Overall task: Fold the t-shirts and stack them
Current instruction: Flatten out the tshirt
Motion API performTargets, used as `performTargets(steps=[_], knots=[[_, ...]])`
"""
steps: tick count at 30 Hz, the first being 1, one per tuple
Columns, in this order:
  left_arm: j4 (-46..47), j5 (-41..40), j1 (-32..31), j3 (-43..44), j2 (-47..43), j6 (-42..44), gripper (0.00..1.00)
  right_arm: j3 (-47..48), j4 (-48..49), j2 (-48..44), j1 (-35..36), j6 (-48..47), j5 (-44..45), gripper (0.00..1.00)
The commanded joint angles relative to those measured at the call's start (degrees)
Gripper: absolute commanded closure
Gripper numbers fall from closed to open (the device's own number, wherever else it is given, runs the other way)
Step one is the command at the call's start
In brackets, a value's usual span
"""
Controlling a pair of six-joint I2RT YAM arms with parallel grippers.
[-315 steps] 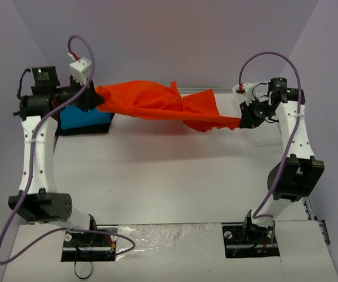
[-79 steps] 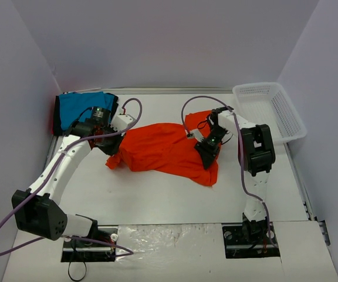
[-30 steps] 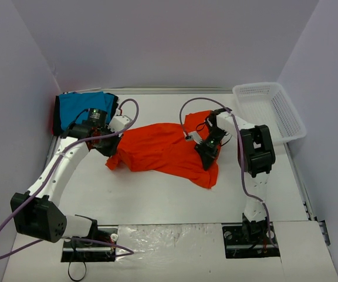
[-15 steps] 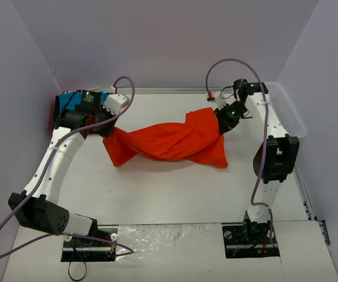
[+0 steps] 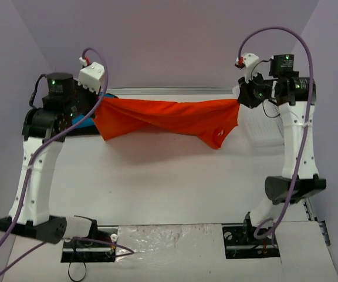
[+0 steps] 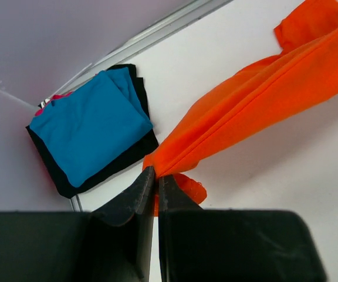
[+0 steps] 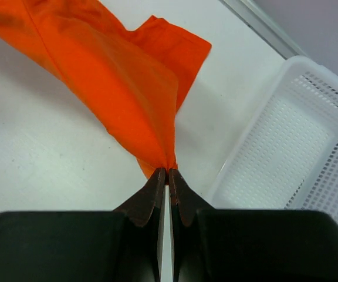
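Top external view: orange-red t-shirt (image 5: 169,117) stretched and twisted in the air over the far half of the table (image 5: 169,182). Left end clamped in the left gripper (image 5: 97,110), right end clamped in the right gripper (image 5: 239,101). Near the left end, folded turquoise t-shirt (image 6: 93,126) lying on a folded black t-shirt (image 6: 139,150). White mesh basket (image 7: 286,147) beside the right end.

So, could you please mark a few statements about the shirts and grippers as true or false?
The orange shirt is stretched between the left gripper and the right gripper. True.
The turquoise shirt lies on the black shirt. True.
The right gripper is open. False: it is shut on the orange shirt.
The orange shirt lies folded on the stack. False: it is held up, twisted.
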Motion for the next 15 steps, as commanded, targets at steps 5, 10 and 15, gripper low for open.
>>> performTargets(steps=[5,10,15], knots=[[-0.93,0.28,0.32,-7.89,-17.56,-1.24,0.98,-6.46,3.34,-21.07,-0.55,4.80,1.45,1.00],[0.21,-1.03,0.67,-13.35,-29.51,-1.32,0.98,-10.86,6.42,-32.40,-4.32,7.61,1.46,1.00],[1.52,-3.67,1.38,-11.25,-29.80,-0.53,0.98,-7.27,8.52,-32.87,-7.84,9.55,3.73,1.00]])
